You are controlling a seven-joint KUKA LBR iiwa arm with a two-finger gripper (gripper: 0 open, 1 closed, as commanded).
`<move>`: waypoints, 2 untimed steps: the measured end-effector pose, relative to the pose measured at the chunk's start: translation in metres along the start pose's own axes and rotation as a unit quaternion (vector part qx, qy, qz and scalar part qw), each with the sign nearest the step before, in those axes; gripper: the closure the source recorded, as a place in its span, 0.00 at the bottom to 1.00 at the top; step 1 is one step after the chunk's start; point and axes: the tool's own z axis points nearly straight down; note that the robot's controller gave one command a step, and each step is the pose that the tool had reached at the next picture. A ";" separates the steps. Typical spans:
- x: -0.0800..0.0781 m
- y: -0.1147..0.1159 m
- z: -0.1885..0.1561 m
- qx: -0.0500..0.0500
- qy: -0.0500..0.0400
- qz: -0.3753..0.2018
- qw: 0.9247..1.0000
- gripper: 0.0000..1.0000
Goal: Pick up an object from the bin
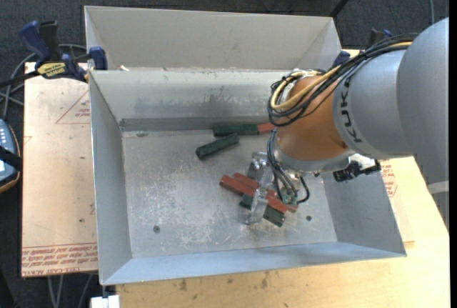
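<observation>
My gripper [257, 205] is low over the bin floor, right of the middle, under the orange wrist cover. It stands on a small cluster of things: a flat red piece [235, 184] sticking out to its left, and a red and dark green piece [277, 211] just to its right. Whether anything is between its tips is hidden by its metal body. Behind it, toward the back wall, lie two dark green blocks [218, 147] and a red block [264, 128].
The arm and its cables cover the bin's right part. The bin's sloping right wall is close to the gripper, and the front wall lies a short way below it. Bare bin floor stretches to the left.
</observation>
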 end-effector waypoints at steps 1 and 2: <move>0.039 0.029 -0.034 -0.002 -0.002 0.094 0.996 0.00; 0.051 0.022 -0.032 -0.001 -0.001 0.162 0.987 0.00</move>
